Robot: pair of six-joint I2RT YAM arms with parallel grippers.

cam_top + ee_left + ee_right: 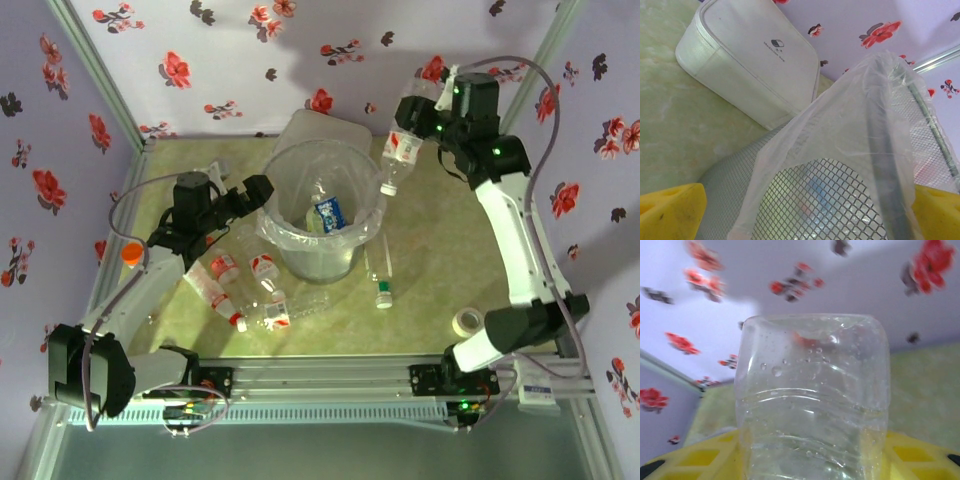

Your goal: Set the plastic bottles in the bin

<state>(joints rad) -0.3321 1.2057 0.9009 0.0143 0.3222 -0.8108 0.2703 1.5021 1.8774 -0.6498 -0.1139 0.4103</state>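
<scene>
The bin (pixel 352 255) stands mid-table, lined with a clear bag, and a blue-labelled plastic bottle (pixel 330 212) lies inside. My right gripper (pixel 438 125) is shut on a clear red-labelled bottle (pixel 404 146), held high and tilted cap-down just outside the bin's right rim. In the right wrist view that bottle (pixel 812 390) sits between the yellow fingers (pixel 700 457). My left gripper (pixel 256 192) is open at the bin's left rim, with nothing between its fingers. Its yellow fingertips (pixel 670 210) flank the bin's mesh wall (pixel 840 210).
Several bottles (pixel 225 270) lie on the table left of and in front of the bin; a green-capped one (pixel 381 280) lies to its right. A white box (pixel 325 128) stands behind it. A tape roll (pixel 466 322) and an orange-capped container (pixel 131 253) sit near the edges.
</scene>
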